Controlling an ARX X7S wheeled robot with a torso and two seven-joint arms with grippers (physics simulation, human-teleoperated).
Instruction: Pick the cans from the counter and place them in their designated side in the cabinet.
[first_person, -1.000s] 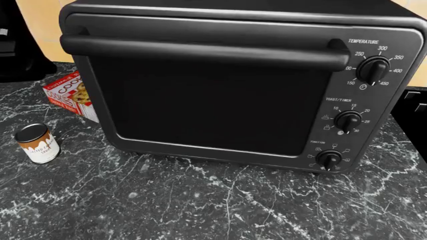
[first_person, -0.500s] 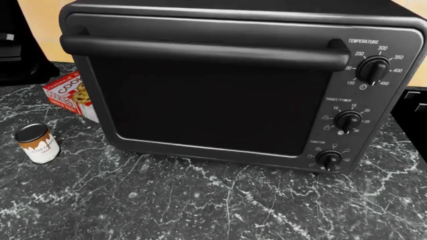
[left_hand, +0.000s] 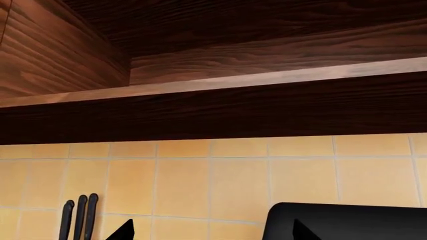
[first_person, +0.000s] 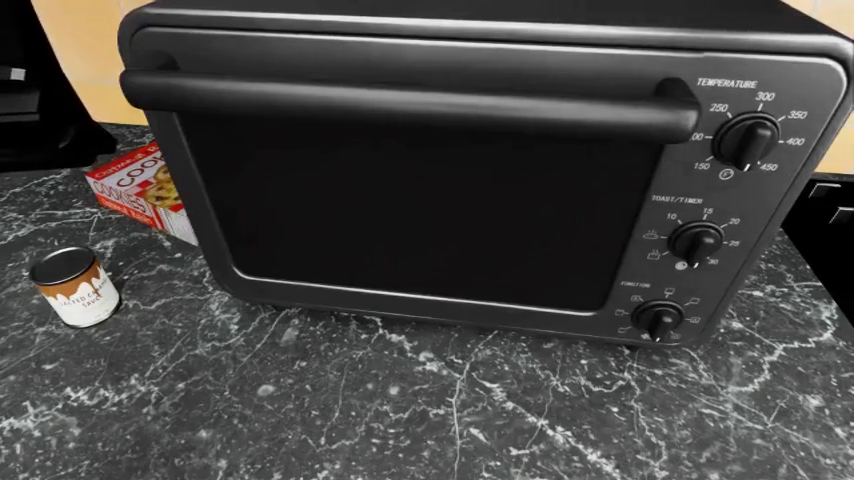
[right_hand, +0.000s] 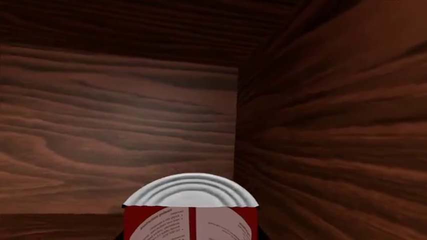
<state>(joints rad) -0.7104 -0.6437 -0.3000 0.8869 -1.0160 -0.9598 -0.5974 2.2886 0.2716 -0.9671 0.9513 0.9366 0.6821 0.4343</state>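
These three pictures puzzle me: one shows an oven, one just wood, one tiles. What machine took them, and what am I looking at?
They come from a simulated two-armed robot on wheels, steered by a person. It carries three cameras.

The head camera looks down on a dark marble counter. On it stand a black toaster oven, a cookies box tucked beside the oven, and a short white can with a brown band. Part of the left arm shows in this picture.

The right wrist camera sits near that arm's gripper. It looks into a wooden cabinet, close to its corner. The red can with a silver lid sits right before the lens; the fingers are out of sight, so I cannot say whether it is held.

The left wrist camera points up at the cabinet's underside and the yellow wall tiles. Its gripper's state is unclear.
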